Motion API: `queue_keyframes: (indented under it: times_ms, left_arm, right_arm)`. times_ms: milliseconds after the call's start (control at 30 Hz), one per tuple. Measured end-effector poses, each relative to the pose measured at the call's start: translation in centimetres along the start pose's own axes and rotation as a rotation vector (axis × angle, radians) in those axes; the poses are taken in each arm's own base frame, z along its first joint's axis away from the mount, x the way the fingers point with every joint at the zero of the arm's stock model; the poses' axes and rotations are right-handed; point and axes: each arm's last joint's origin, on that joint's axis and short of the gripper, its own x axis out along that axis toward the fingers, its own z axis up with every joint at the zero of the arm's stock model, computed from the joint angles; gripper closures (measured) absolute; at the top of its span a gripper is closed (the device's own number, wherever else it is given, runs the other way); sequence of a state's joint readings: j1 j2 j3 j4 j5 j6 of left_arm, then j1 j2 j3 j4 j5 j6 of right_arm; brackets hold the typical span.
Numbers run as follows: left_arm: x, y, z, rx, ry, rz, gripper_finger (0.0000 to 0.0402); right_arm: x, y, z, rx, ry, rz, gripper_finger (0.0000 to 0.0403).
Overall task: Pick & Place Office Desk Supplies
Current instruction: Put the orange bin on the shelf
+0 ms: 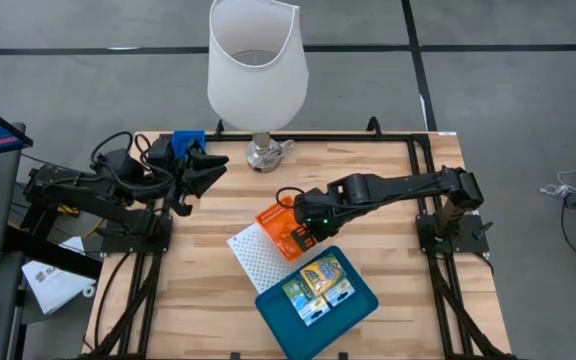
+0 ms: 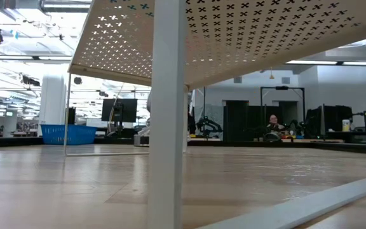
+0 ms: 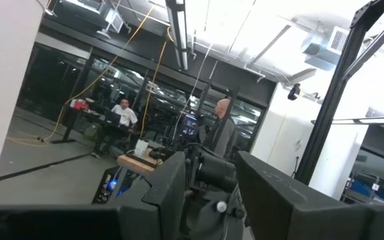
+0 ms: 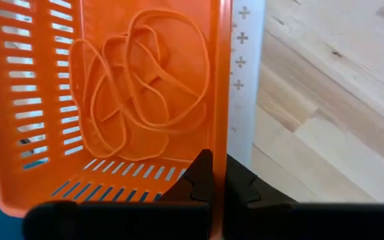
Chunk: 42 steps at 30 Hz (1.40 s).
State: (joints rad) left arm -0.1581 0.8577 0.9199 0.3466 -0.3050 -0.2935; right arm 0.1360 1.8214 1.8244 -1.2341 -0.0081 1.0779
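High view: the right gripper (image 1: 306,225) is seen reaching in from the desk's right side to mid-desk, where an orange slotted basket (image 1: 286,230) sits partly on a white perforated tray (image 1: 255,258). In the right wrist view the fingers are pressed together on the basket's orange wall (image 4: 223,100), so the gripper is closed with the rim pinched between its tips. Orange rubber bands (image 4: 145,87) lie loose inside the basket, just ahead of the fingertips. A teal tray (image 1: 358,300) holding about three small printed boxes (image 1: 318,285) lies just beside the basket, on the side nearer the desk's front edge (the likely drop spot, judged only from the layout). The basket is tilted across the desk, its long axis running roughly diagonal. The left gripper (image 1: 203,170) waits near the desk's rear left corner, well apart from the basket, half open and holding nothing. The right arm is clearly the nearer one for any coming move.
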Motion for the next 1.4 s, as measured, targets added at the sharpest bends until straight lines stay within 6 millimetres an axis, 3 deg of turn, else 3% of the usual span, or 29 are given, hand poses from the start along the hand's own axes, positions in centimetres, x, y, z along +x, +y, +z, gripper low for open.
queue_keyframes:
  times_ms: [833,967,1133,1400]
  left_arm:
    - [0.0,-0.1,0.0,0.008,0.008,-0.03,0.027]
    - [0.0,-0.1,0.0,0.008,0.006,-0.027,0.027]
    - [0.0,-0.1,0.0,0.008,0.006,-0.027,0.027]
    - [0.0,-0.1,0.0,0.008,0.005,-0.027,0.027]
  right_arm:
    - [0.4,-1.1,0.8,0.006,-0.013,-0.068,0.0403]
    - [0.3,-0.1,1.4,-0.068,-0.071,0.028,0.0403]
    - [0.6,-0.3,1.3,-0.101,-0.062,0.014,0.0403]
    - [1.5,-1.2,1.3,-0.026,-0.019,-0.006,0.0403]
